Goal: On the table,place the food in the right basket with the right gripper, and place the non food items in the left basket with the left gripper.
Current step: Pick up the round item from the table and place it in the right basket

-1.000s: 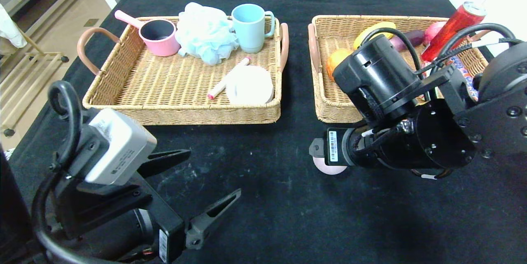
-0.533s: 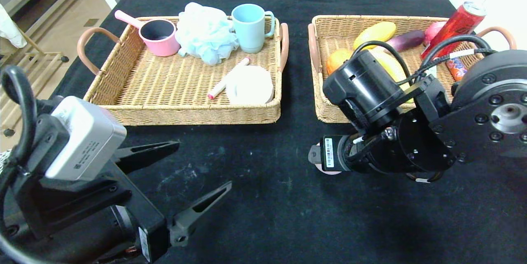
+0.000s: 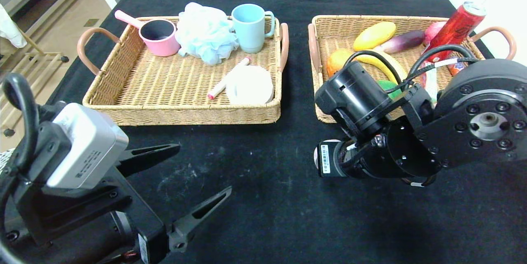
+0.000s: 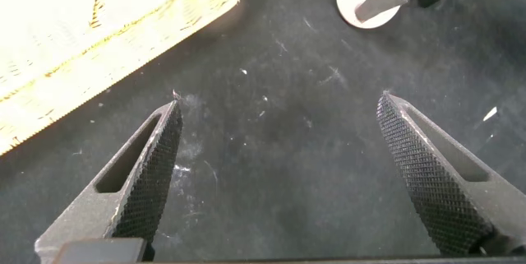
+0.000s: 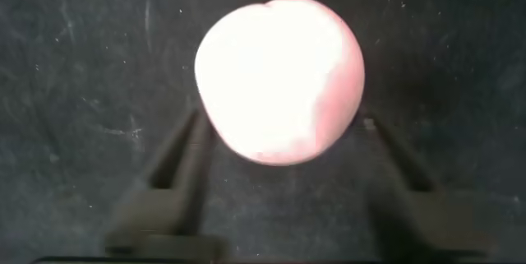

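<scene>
A pale pink egg-shaped lump point(image 5: 275, 79) lies on the black table point(image 3: 263, 165) in front of the right basket point(image 3: 320, 91). My right gripper point(image 5: 283, 118) points down over it, open, with one finger on each side of the lump. In the head view only a sliver of the lump point(image 3: 316, 156) shows beside the wrist. The orange point(image 3: 335, 60) and green gum pack point(image 3: 387, 85) lie in the right basket. The white disc point(image 3: 249, 85) and pink-ended marker point(image 3: 226, 78) lie in the left basket point(image 3: 181, 115). I cannot pick out a soap bar. My left gripper point(image 3: 204, 168) hangs open and empty at front left.
The left basket also holds a pink pan point(image 3: 158, 35), a blue bath puff point(image 3: 206, 33) and a blue mug point(image 3: 249, 27). The right basket also holds a mango point(image 3: 374, 35), an aubergine point(image 3: 405, 40) and a red can point(image 3: 455, 27).
My right arm has come lower and nearer, hiding more of the pink lump. More of the right basket's contents now shows. My left arm barely moved.
</scene>
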Motion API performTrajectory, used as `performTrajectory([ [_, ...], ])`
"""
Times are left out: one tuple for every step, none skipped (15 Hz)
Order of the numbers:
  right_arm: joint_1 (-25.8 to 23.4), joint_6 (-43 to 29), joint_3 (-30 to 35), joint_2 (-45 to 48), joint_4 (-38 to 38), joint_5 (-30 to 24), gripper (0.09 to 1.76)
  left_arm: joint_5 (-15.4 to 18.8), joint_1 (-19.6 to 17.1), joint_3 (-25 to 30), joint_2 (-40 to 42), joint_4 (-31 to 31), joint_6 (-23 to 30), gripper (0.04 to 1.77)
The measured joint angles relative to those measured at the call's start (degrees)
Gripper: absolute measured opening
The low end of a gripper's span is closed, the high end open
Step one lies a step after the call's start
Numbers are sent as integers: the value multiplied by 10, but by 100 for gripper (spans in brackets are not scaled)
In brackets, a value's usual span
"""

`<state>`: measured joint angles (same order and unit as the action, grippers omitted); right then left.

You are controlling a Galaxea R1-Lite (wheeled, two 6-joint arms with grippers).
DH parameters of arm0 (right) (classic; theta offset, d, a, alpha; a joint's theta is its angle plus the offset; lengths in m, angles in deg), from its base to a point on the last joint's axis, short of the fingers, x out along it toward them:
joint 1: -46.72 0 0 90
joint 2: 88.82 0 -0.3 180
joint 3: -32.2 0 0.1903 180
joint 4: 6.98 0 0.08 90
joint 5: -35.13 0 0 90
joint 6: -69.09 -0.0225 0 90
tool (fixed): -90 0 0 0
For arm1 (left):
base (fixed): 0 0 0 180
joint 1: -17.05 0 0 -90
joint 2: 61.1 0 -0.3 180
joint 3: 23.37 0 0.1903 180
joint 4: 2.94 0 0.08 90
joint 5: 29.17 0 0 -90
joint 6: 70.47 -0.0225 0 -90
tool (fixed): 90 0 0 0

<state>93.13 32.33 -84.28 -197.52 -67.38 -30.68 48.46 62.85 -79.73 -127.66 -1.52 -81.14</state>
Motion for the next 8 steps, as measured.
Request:
performTrajectory([
  [-1, 0, 0, -1, 0, 0, 95, 0, 0, 0, -1, 0, 0, 172],
  [-1, 0, 1, -1, 0, 0, 85, 0, 0, 0, -1, 0, 0, 172],
  [-1, 0, 1, -1, 0, 0, 75, 0, 0, 1, -2, 0, 0, 172],
  [-1, 0, 3, -1, 0, 0, 37, 0, 0, 1, -3, 0, 0, 172],
  [-1, 0, 4, -1, 0, 0, 15, 0, 0, 2, -4, 1, 0, 172],
  [-1, -1, 4, -1, 0, -1, 15, 0, 0, 2, -4, 1, 0, 172],
  [-1, 0, 5, -1, 0, -1, 15, 0, 0, 2, -4, 1, 0, 172],
  [-1, 0, 6, -1, 0, -1, 15, 0, 0, 2, -4, 1, -1, 172],
])
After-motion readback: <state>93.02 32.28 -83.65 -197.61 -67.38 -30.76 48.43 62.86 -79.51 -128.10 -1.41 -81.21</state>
